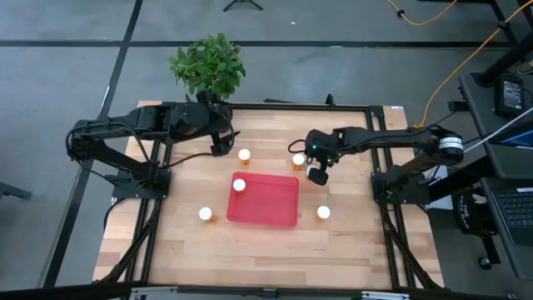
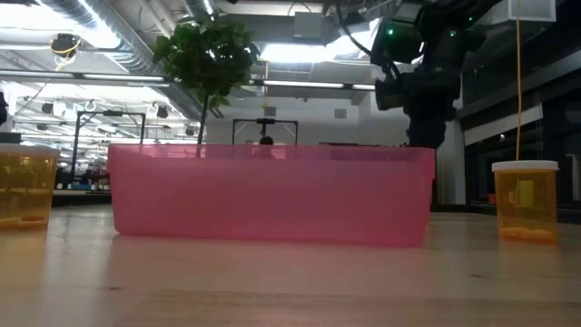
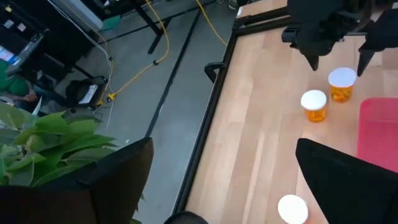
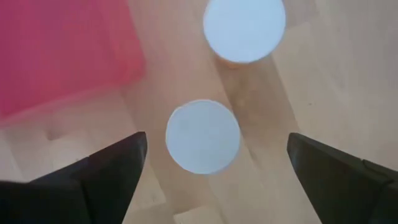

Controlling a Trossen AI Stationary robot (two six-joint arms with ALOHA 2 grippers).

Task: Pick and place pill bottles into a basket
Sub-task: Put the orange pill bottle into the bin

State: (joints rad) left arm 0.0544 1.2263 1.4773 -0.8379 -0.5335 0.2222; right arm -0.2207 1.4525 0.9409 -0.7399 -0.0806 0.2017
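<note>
The red tray (image 1: 275,204) lies at mid-table with one white-capped amber bottle (image 1: 239,185) standing in it. My right gripper (image 1: 317,172) is open and hovers over a bottle (image 4: 203,135) just off the tray's far right corner. Its fingers stand on either side of the cap without touching it. A second bottle (image 4: 244,28) stands close by, also seen in the high view (image 1: 298,159). Other bottles stand upright on the table (image 1: 244,155), (image 1: 323,212), (image 1: 205,214). My left gripper (image 1: 221,143) is open and empty near the far left, beside the plant.
A potted plant (image 1: 208,67) stands at the table's far edge behind my left arm. In the low view the tray wall (image 2: 272,195) fills the middle, with one bottle to its right (image 2: 525,202) and one to its left (image 2: 23,191). Bare wood lies along the near edge.
</note>
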